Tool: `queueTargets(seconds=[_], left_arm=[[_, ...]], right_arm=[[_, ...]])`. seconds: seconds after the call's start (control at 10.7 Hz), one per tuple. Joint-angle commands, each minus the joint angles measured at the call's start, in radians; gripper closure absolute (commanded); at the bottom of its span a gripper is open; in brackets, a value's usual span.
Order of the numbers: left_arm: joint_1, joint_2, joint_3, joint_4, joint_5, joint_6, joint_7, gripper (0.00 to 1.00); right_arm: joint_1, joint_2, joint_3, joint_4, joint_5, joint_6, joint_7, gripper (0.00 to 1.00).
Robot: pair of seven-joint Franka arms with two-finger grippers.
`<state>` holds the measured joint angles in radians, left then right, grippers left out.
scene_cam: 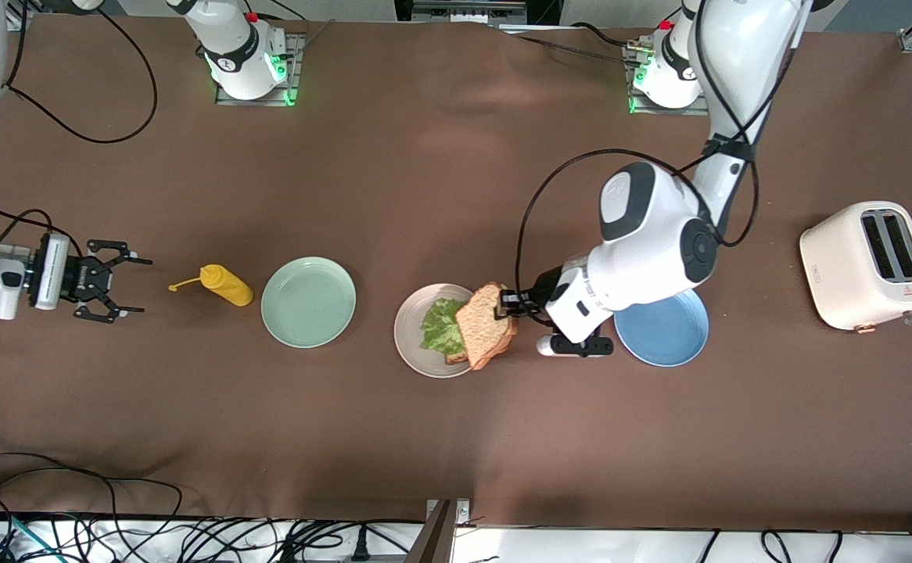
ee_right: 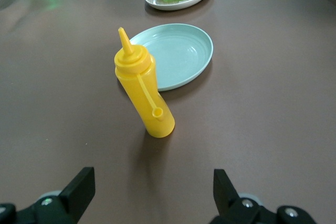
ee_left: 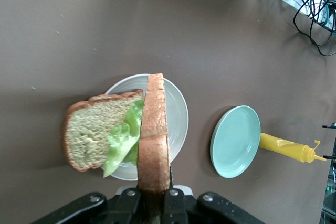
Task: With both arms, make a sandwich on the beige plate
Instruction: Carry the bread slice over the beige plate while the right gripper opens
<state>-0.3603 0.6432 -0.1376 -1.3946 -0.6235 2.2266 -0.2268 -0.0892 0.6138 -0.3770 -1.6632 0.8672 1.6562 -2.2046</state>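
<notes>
The beige plate point(scene_cam: 411, 335) holds a bread slice point(ee_left: 94, 135) with a green lettuce leaf point(scene_cam: 442, 324) on it. My left gripper point(scene_cam: 509, 305) is shut on a second bread slice point(scene_cam: 486, 324) by its crust. That slice hangs steeply tilted over the plate's edge toward the left arm's end. In the left wrist view the held slice point(ee_left: 154, 145) shows edge-on between the fingers, above the lettuce point(ee_left: 123, 137) and plate point(ee_left: 178, 114). My right gripper point(scene_cam: 123, 288) is moving, open, near the right arm's end of the table, with nothing between its fingers.
A yellow squeeze bottle point(scene_cam: 225, 285) lies between the right gripper and a mint-green plate point(scene_cam: 308, 301). A blue plate point(scene_cam: 663, 336) sits under the left arm's wrist. A cream toaster point(scene_cam: 867, 264) stands at the left arm's end. Cables run along the table's near edge.
</notes>
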Motion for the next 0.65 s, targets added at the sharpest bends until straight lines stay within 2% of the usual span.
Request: queueTargets(seconds=[0.0, 0.09, 0.47, 0.56], left_arm=[[-0.031, 0.035, 0.012, 0.028, -0.050, 0.008, 0.018, 1.00], [-0.045, 0.044, 0.012, 0.028, -0.054, 0.010, 0.017, 1.00], [-0.089, 0.084, 0.013, 0.029, -0.093, 0.077, 0.018, 1.00], [-0.089, 0.091, 0.013, 0.031, -0.091, 0.077, 0.018, 1.00]], right_arm=[[0.002, -0.080, 0.003, -0.027, -0.075, 0.050, 0.077, 0.00], [0.002, -0.115, 0.003, -0.027, -0.132, 0.050, 0.153, 0.00], [0.003, -0.196, 0.003, -0.027, -0.209, 0.056, 0.377, 0.00], [0.003, -0.225, 0.003, -0.027, -0.252, 0.054, 0.460, 0.00]])
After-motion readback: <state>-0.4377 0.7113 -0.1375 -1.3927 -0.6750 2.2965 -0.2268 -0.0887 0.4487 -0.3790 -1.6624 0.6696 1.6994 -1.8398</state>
